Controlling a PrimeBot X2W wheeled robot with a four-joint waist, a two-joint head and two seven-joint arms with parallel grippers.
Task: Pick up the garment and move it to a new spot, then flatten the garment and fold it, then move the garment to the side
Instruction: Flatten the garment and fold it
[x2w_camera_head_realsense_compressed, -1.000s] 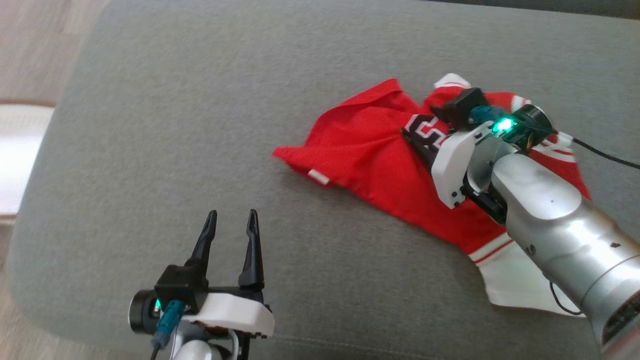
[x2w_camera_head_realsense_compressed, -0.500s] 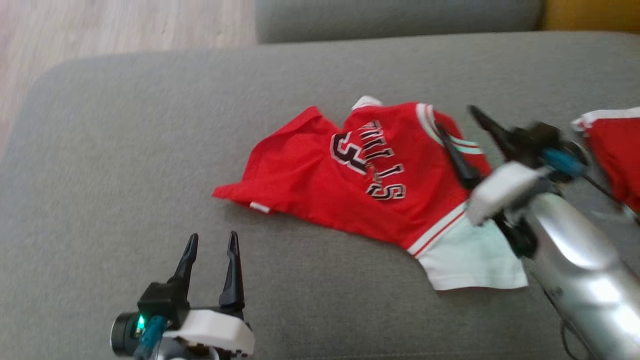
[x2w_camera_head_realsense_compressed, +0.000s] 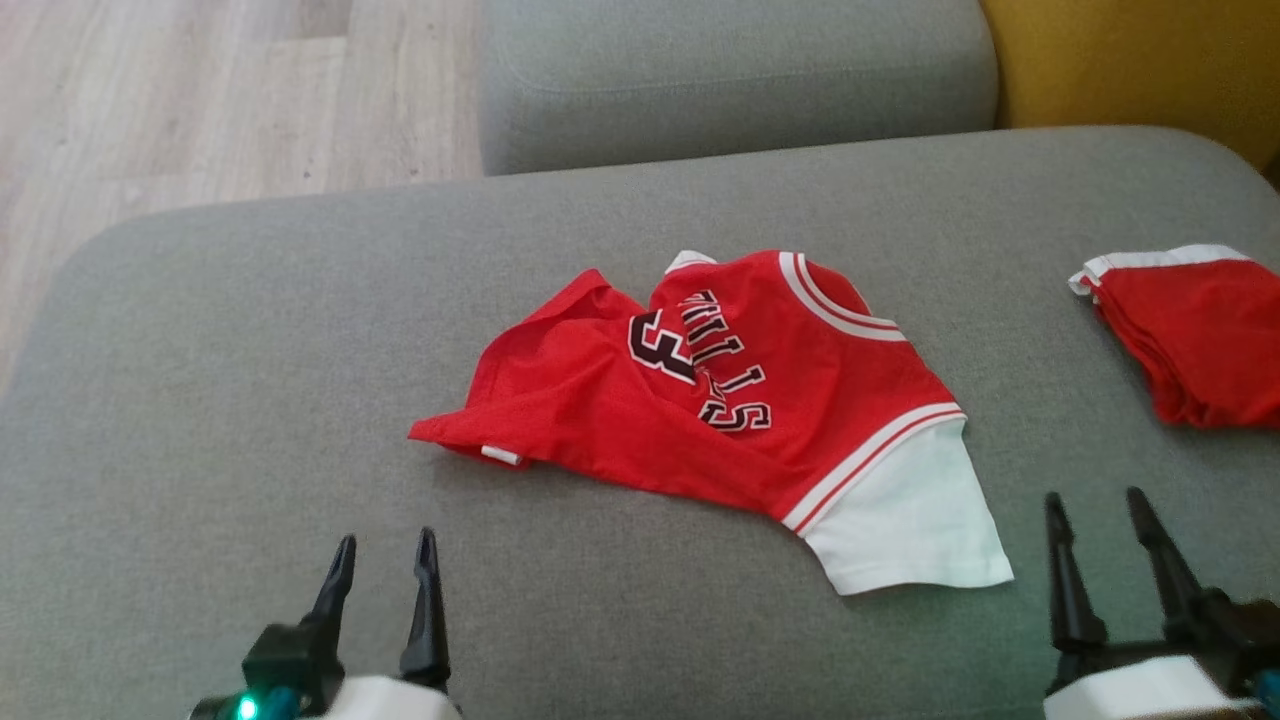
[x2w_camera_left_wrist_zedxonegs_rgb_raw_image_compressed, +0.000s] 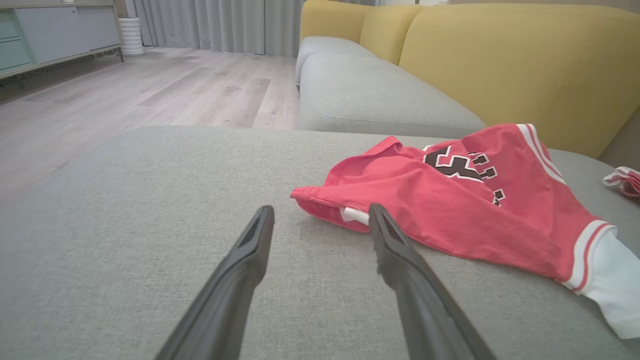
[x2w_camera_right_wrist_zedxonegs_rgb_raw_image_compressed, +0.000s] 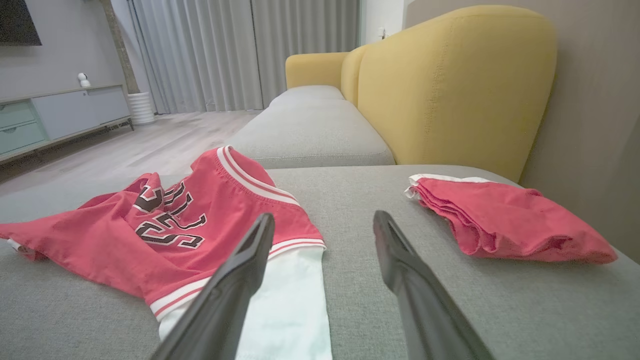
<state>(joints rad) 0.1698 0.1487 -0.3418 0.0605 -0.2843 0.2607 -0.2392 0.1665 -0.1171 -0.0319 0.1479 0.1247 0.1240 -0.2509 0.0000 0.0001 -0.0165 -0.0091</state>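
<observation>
home living room: sofa (x2w_camera_right_wrist_zedxonegs_rgb_raw_image_compressed: 450, 90), curtains (x2w_camera_right_wrist_zedxonegs_rgb_raw_image_compressed: 225, 55)

A folded red cloth with white trim (x2w_camera_head_realsense_compressed: 1190, 330) lies at the right of a grey sofa cushion (x2w_camera_head_realsense_compressed: 250, 400). Behind are a second grey cushion (x2w_camera_head_realsense_compressed: 730, 80), a yellow backrest (x2w_camera_right_wrist_zedxonegs_rgb_raw_image_compressed: 450, 90), a pale wood floor (x2w_camera_head_realsense_compressed: 200, 100), grey curtains (x2w_camera_right_wrist_zedxonegs_rgb_raw_image_compressed: 225, 50) and a low sideboard (x2w_camera_right_wrist_zedxonegs_rgb_raw_image_compressed: 60, 115).

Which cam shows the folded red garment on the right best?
Right wrist view: the folded red garment shows whole, layered edges and white trim clear, on the grey cushion. Head view cuts it off at the right edge. Left wrist view catches just a corner at its right edge.
</observation>
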